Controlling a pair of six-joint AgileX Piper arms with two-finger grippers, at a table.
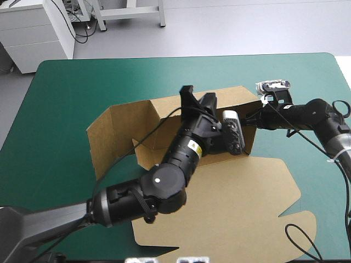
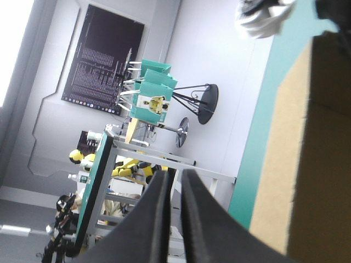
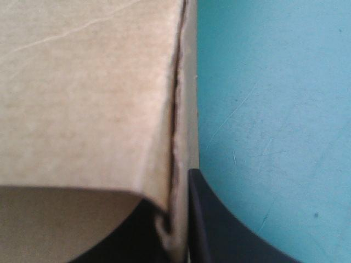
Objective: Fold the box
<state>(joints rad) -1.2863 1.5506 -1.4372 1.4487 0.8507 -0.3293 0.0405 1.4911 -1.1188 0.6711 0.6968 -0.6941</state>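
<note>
The brown box point(image 1: 247, 197) lies mid-desk point(image 1: 60, 87), its far walls raised and its lid flat toward the near edge. The right gripper point(image 3: 178, 186) is clamped on the right wall's edge. The left gripper point(image 2: 174, 176), fingers together, is over the far wall. The teal-green cover point(image 1: 307, 71) borders the other three edges.

Left arm reaching forward, left end effector point(image 2: 174, 179) closed, raised; right end effector point(image 3: 177, 219) pinching box point(image 3: 82, 82) wall.

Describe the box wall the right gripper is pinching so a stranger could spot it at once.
On the teal-green table lies the brown box, part folded, its lid flat toward the near edge. The wall is the short upright one at the box's right end. Unlike the left wall, which stands free, it has the right gripper shut on its edge.
</note>
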